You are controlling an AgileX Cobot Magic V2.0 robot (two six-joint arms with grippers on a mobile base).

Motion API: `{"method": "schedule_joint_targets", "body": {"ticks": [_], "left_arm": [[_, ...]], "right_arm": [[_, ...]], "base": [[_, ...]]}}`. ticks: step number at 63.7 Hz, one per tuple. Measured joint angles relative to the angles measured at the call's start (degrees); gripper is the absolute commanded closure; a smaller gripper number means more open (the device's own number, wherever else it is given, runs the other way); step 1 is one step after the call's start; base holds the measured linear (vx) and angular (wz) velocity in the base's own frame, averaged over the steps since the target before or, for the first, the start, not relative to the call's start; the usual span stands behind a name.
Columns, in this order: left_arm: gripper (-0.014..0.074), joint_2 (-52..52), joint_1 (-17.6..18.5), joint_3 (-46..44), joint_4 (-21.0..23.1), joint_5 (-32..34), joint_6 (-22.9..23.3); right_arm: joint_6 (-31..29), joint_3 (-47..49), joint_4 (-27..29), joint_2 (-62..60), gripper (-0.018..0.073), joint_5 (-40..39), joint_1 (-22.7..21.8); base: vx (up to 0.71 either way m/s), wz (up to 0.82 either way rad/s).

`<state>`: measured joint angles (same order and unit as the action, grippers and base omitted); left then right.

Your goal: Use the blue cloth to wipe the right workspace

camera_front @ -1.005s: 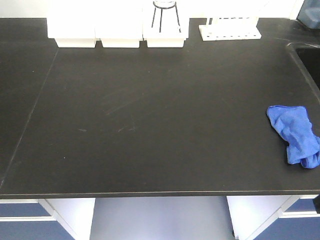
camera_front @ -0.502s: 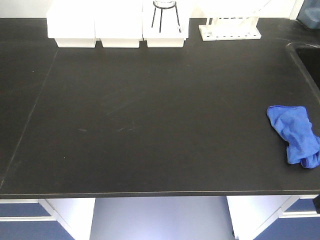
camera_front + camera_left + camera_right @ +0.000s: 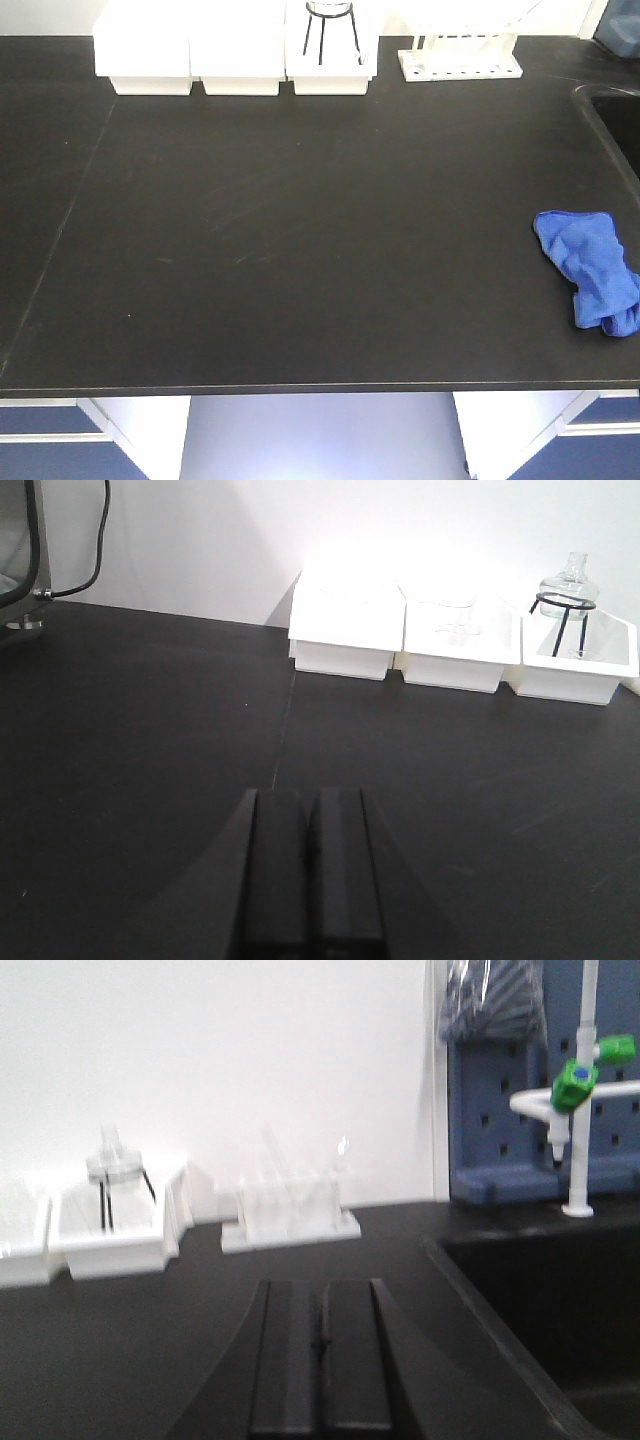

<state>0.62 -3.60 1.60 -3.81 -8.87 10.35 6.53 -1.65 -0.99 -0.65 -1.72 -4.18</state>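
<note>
exterior front-facing: the wrinkled royal-blue microfibre cloth [image 3: 590,270] lies at the right edge of the matte black counter [image 3: 300,220], long axis near-to-far — likely nearer the right arm; both arms' jaws are pressed together, empty.

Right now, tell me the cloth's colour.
The cloth is bright royal blue; the front-facing view shows it best.

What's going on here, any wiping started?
Nothing is being handled yet. The blue cloth lies crumpled near the right edge of the black benchtop, with no arm near it in the front view. The left hand and right hand are both shut and empty, held over the bench and facing the white boxes and test-tube rack at the back. Picking up the cloth comes first.
</note>
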Motion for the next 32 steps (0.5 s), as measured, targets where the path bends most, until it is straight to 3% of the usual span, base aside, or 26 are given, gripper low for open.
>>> {"method": "schedule_joint_targets", "body": {"ticks": [17,32], "left_arm": [[0.0602,0.0,0.0,0.0,0.0,0.0,0.0],[0.0602,0.0,0.0,0.0,0.0,0.0,0.0]], "right_arm": [[0.3,13.1,1.0,0.0,0.0559,9.9,0.0],[0.2,18.3,1.0,3.2,0.0555,6.2,0.0]], "base": [[0.00,0.00],[0.00,0.00]]}}
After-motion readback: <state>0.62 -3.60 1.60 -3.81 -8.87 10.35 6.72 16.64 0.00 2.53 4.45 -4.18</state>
